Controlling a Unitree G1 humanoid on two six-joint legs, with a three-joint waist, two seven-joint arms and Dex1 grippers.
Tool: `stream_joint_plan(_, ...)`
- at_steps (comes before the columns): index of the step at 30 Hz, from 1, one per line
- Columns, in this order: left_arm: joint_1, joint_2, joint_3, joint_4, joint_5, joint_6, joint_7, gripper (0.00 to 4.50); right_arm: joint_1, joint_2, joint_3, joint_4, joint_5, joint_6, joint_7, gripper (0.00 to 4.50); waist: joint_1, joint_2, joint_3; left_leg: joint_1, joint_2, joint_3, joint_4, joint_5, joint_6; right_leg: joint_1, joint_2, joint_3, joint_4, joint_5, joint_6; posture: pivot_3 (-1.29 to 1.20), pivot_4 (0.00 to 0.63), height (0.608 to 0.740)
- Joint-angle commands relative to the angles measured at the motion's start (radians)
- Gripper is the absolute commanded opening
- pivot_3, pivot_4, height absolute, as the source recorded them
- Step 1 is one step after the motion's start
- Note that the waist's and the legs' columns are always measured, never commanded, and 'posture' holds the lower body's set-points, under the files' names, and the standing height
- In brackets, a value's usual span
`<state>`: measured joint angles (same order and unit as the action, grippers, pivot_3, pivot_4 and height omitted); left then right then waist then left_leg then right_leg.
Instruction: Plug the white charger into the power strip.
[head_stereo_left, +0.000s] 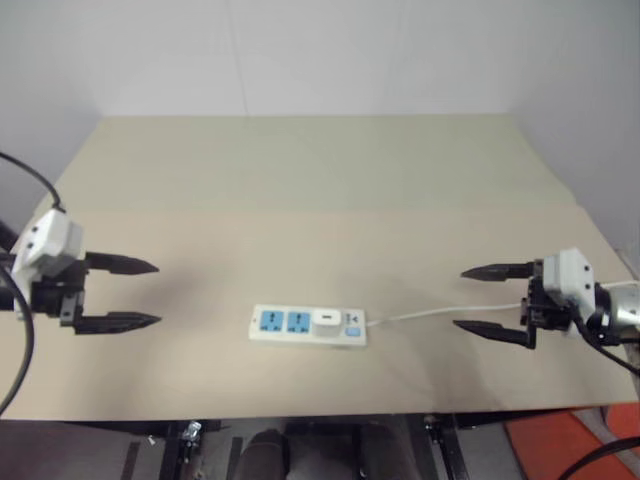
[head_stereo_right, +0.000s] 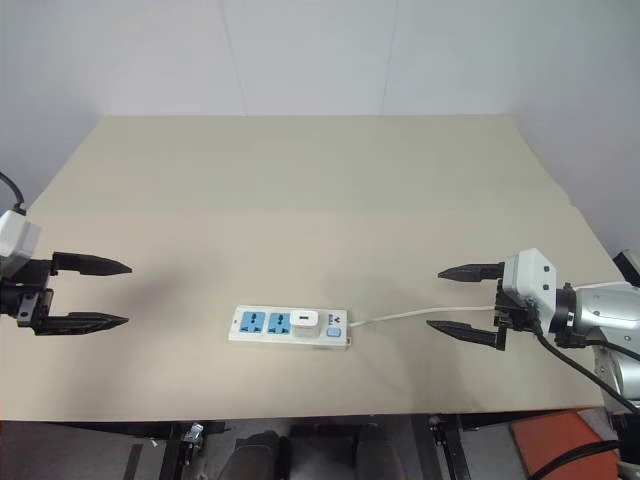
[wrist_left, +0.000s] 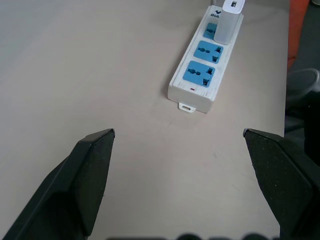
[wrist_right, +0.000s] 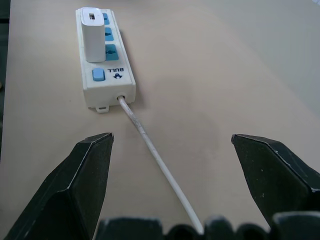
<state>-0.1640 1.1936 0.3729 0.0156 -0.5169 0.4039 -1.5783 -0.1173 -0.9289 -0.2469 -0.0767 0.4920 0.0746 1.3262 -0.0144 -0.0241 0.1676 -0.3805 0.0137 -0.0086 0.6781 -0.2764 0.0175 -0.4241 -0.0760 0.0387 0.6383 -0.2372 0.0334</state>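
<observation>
The power strip (head_stereo_left: 307, 326) lies flat near the table's front edge, at the middle. The white charger (head_stereo_left: 325, 322) stands plugged into its socket nearest the blue switch, with two blue sockets free to its left. It also shows upright on the strip as the white charger (wrist_right: 93, 41) in the right wrist view. A thin white cord (head_stereo_left: 440, 312) runs from the strip's right end toward my right gripper (head_stereo_left: 482, 299). That gripper is open and holds nothing, well right of the strip. My left gripper (head_stereo_left: 148, 294) is open and holds nothing, far left of the strip.
The beige table (head_stereo_left: 320, 180) stretches back to a white wall. An orange object (head_stereo_left: 560, 445) sits on the floor beyond the table's front right corner. Dark equipment shows below the front edge.
</observation>
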Motion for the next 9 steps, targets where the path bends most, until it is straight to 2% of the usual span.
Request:
stream_joint_plan(1, -0.001, 0.024, 0.037, -0.021, -0.023, 0.015, 0.004, 4.50, 0.010, -0.017, -0.034, -0.037, 0.019, 0.010, 0.001, 4.44, 0.000, 0.000, 0.000, 0.000, 0.000, 0.000, 0.000, 0.000, 0.000, 0.000, 0.000, 0.000, 0.000, 0.000, 0.000, 0.00, 0.150, 0.740)
stream_joint_plan(9, -0.011, 0.013, 0.020, -0.039, -0.040, 0.035, 0.005, 4.50, 0.035, -0.006, -0.026, -0.065, 0.017, 0.015, -0.017, 4.44, 0.000, 0.000, 0.000, 0.001, 0.000, 0.001, 0.000, 0.000, 0.000, 0.000, 0.000, 0.001, 0.001, 0.000, 0.000, 0.00, 0.150, 0.740)
